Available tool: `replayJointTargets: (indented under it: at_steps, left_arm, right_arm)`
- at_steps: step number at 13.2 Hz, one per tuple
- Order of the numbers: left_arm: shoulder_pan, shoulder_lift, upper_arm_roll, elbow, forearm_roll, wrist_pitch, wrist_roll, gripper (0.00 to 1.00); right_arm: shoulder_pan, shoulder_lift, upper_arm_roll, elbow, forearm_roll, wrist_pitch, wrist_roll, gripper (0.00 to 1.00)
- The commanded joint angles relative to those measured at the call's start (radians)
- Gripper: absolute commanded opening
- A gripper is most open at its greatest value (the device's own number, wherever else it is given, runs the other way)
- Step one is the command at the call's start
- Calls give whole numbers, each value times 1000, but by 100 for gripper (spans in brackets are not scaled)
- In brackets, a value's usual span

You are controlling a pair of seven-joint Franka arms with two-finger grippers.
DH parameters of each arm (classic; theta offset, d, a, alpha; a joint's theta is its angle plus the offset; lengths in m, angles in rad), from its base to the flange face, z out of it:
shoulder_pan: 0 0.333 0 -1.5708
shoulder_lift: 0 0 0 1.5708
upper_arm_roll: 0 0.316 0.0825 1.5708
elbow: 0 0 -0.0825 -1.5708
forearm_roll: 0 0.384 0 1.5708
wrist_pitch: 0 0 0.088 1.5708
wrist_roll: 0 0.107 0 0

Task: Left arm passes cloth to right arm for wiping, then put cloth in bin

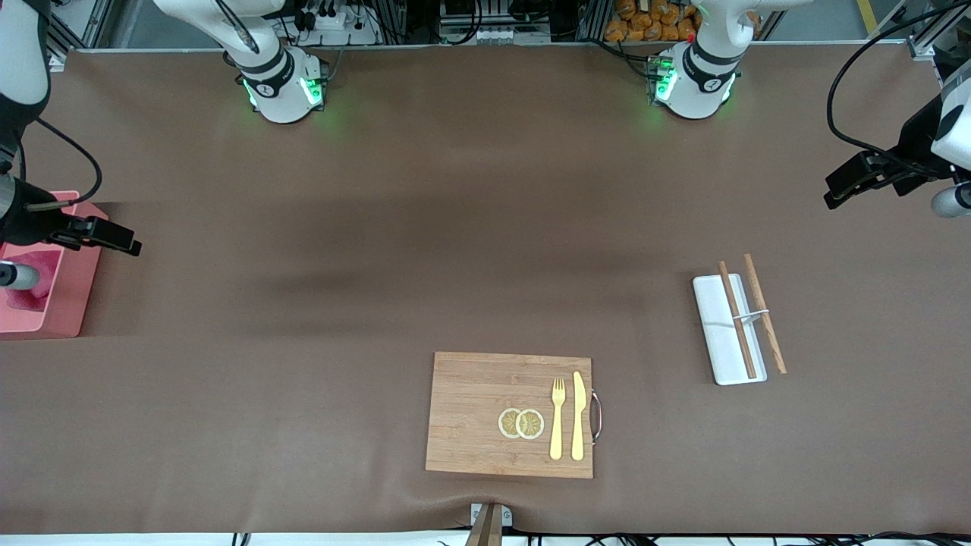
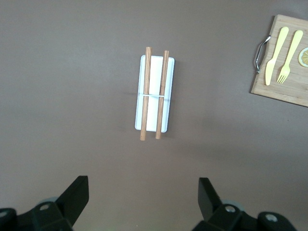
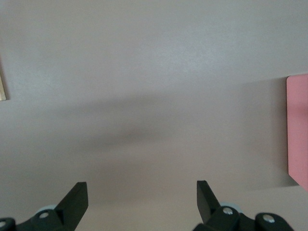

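Little left to spoil: cloth [image 1: 34, 284] in bin [image 1: 72, 303], both jaws spread empty; only snagging the bin if right gripper [image 3: 139, 204] dips

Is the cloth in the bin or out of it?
In: the magenta cloth lies inside the salmon bin, partly hidden by the right gripper; both grippers are empty.

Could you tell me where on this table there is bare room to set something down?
The widest bare stretch runs between the robots' bases and the cutting board, from the bin to the white tray. Another lies between board and bin. The board's handle end is crowded with fork, knife and lemon slices.
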Motion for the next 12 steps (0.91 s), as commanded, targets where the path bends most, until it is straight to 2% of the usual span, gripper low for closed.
replayJointTargets:
  at_steps: [1,12]
  left_arm:
    - [5,-7,-1,-4,13,9,21,100]
    - [8,-11,-1,-4,13,9,23,100]
  right_arm:
    - [5,-43,5,-47,14,47,0,100]
    - [7,-37,11,-1,6,85,-4,100]
